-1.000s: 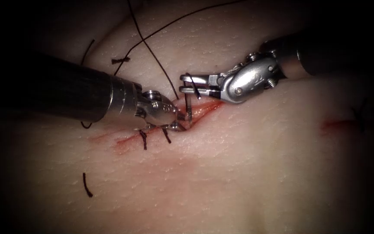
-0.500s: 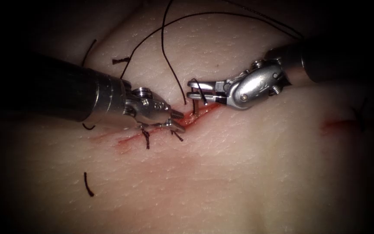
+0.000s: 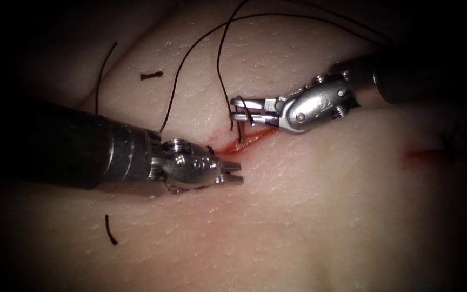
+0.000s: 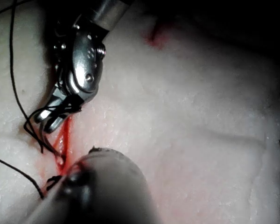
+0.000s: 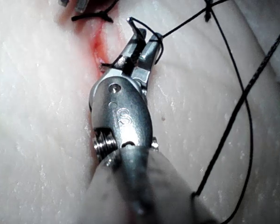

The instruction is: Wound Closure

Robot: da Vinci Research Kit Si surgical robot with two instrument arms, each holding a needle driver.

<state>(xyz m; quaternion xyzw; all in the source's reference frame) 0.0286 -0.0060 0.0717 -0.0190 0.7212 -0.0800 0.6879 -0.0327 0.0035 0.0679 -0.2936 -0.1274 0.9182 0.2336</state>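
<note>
The red cut point(image 3: 247, 138) runs across the tissue point(image 3: 309, 216). My right tool point(image 3: 234, 108) hovers just above the cut's right part. A loop of dark thread point(image 3: 220, 59) is wound around its jaws, and they are open near the short thread end point(image 3: 239, 132) that rises from the cut. The same jaws point(image 5: 144, 30) and their loop appear in the right wrist view and, as the right tool point(image 4: 43, 117), in the left wrist view. My left tool point(image 3: 236, 174) lies low on the left, in front of the cut. Its jaws are slightly open and hold nothing.
Long thread arcs over the far tissue toward the right shaft. Loose cut ends lie at the front left point(image 3: 108, 230) and the far left point(image 3: 151, 75). A second red mark point(image 3: 420, 157) with a dark stitch point(image 3: 449, 143) sits at the right.
My left tool let go at the cut and moved down toward the front, covering two stitches. The right tool stayed over the cut and its jaws stayed open; the long thread swung right.
</note>
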